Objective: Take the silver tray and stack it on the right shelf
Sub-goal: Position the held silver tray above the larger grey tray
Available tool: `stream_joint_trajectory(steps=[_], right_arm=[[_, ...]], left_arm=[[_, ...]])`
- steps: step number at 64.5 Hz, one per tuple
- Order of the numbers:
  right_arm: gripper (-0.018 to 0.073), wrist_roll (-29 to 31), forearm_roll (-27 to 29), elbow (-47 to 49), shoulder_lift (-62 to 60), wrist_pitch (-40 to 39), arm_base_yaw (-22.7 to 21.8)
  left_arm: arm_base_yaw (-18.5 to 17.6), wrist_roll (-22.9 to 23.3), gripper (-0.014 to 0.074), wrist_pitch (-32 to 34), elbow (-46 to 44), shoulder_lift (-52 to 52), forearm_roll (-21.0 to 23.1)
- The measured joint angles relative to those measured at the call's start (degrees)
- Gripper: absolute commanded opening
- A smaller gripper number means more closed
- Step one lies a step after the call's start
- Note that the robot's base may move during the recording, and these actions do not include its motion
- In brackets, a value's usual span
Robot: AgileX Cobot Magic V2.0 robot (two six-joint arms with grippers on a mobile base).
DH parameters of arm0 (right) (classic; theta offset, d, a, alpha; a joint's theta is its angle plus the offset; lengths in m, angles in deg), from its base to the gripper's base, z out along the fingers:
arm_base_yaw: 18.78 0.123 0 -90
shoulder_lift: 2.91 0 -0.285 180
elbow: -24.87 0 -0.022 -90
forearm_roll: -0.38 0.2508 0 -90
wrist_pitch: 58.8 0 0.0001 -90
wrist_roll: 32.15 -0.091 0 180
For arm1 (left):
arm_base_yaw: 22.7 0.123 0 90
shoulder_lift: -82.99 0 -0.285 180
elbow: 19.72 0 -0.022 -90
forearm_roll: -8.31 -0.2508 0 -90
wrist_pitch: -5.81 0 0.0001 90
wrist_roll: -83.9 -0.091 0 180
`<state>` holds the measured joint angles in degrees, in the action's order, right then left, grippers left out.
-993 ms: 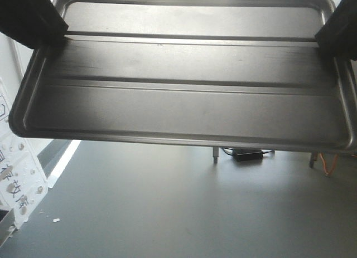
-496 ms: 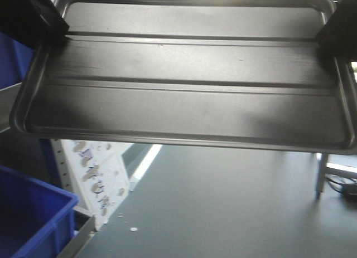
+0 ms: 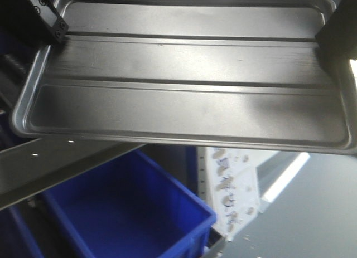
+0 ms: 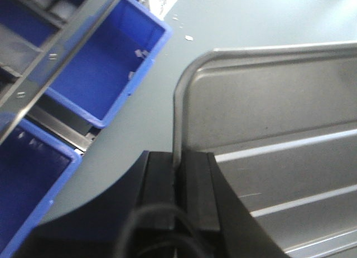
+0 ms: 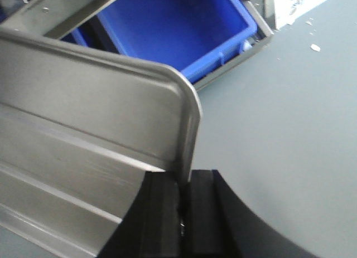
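The silver tray (image 3: 184,102), shiny with two long ridges, hangs level in the air and fills the top of the front view. My left gripper (image 3: 47,24) is shut on the rim near its far left corner, and my right gripper (image 3: 337,35) is shut on the rim at the far right. In the left wrist view the left gripper (image 4: 178,163) pinches the tray (image 4: 268,113) by its thin edge. In the right wrist view the right gripper (image 5: 184,183) does the same to the tray (image 5: 95,107). A broad brushed-steel crossbar (image 3: 56,169) slants below the tray's left side. I cannot tell whether it belongs to the right shelf.
Blue plastic bins (image 3: 128,208) sit in the steel rack under the tray, and also show as a bin (image 4: 106,63) and a bin (image 5: 173,24). A white lettered panel (image 3: 234,185) stands beside them. Grey floor (image 3: 318,213) with white crumbs lies to the right.
The background has swept to the right. The white panel went from far left to centre right, and the blue bins and steel crossbar came in under the tray. Both grips on the tray are unchanged.
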<state>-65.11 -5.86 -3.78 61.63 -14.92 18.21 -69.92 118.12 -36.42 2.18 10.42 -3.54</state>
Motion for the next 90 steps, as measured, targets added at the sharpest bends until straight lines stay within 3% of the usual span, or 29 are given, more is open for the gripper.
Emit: stream_joint_trajectory(steps=[90], right_arm=[[0.0057,0.0,0.0,0.0,0.0,-0.1,0.0]], left_arm=[[0.0,0.0,-0.0093,-0.2,0.0,0.0,-0.1]])
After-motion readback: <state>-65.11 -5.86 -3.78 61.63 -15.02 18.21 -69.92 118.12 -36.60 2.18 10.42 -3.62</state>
